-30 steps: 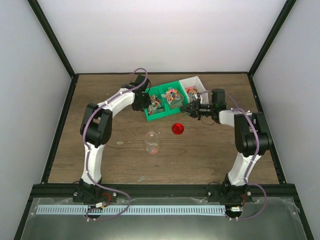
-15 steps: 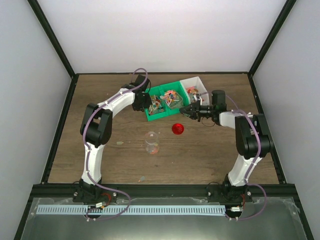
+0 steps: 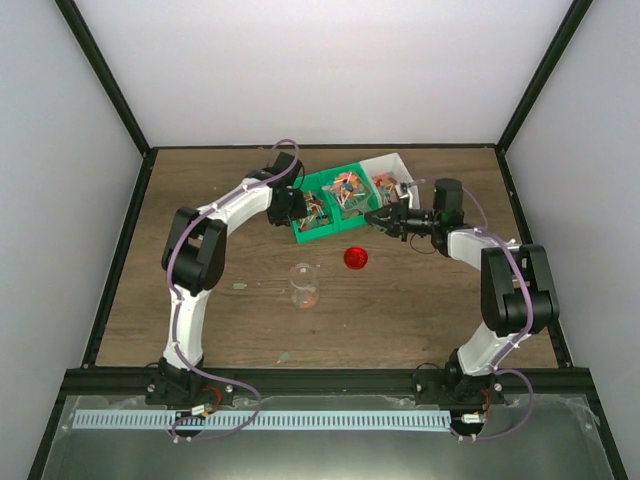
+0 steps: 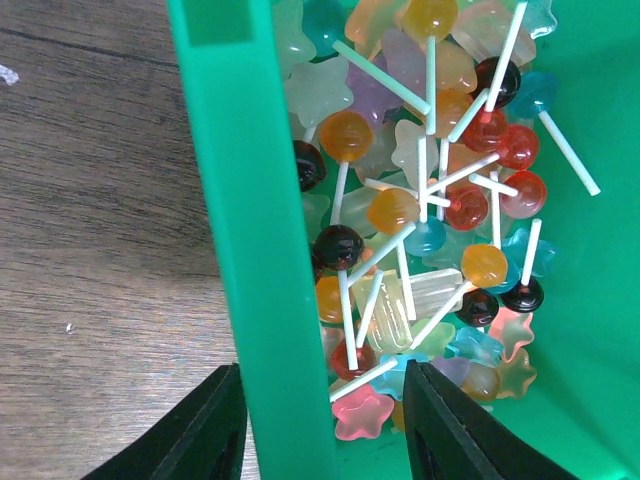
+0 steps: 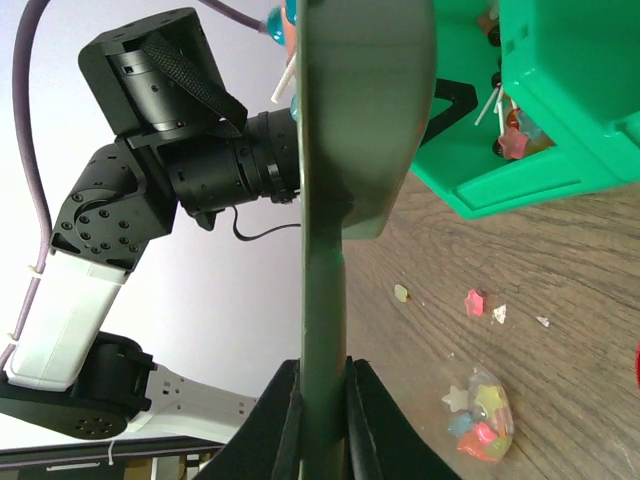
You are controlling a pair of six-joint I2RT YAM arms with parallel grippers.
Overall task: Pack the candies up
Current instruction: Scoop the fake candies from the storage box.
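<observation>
Status: early stage. The left gripper (image 4: 325, 425) stands open, its jaws straddling the wall of the green bin (image 4: 270, 200) without clamping it. Most candies (image 4: 420, 210) lie in this bin, just ahead of the inner jaw. The right gripper (image 5: 322, 400) is closed on the handle of the scoop (image 5: 345, 150), which is held edge-on. The jar (image 5: 480, 412), below these jaws, holds only a few candies. Several lie loose on the table (image 5: 580, 270). Remaining: fill the jar, then fit the red lid (image 3: 355, 258).
</observation>
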